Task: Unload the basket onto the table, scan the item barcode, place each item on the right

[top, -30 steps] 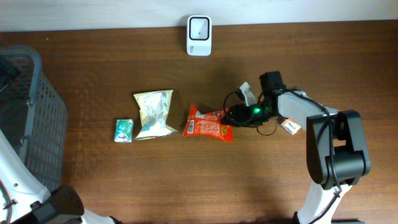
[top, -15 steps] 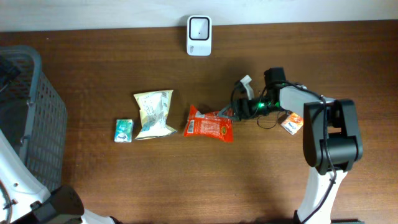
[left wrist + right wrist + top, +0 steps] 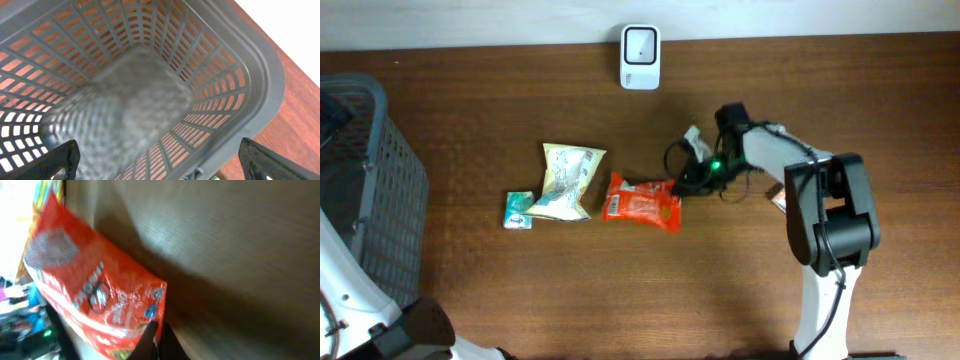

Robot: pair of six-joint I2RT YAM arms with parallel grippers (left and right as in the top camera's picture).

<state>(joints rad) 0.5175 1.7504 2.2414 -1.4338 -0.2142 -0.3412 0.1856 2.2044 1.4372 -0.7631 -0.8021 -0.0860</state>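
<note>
A red snack bag (image 3: 640,203) lies flat on the wooden table, left of my right gripper (image 3: 684,184). In the right wrist view the two dark fingers (image 3: 150,339) are pressed together on the bag's (image 3: 90,290) right edge, so this gripper is shut on it. The white barcode scanner (image 3: 640,44) stands at the table's back edge, well apart from the bag. My left gripper (image 3: 162,162) hangs open over the grey basket (image 3: 235,65), with nothing between its fingers. A barcode shows on the bag.
A pale yellow bag (image 3: 567,180) and a small green packet (image 3: 518,210) lie left of the red bag. The grey basket (image 3: 365,190) fills the table's left end. A small orange item (image 3: 778,201) peeks out from under the right arm.
My right gripper has closed on the red bag's edge and moved left. The red bag slid left with it, and the yellow bag shifted and turned slightly.
</note>
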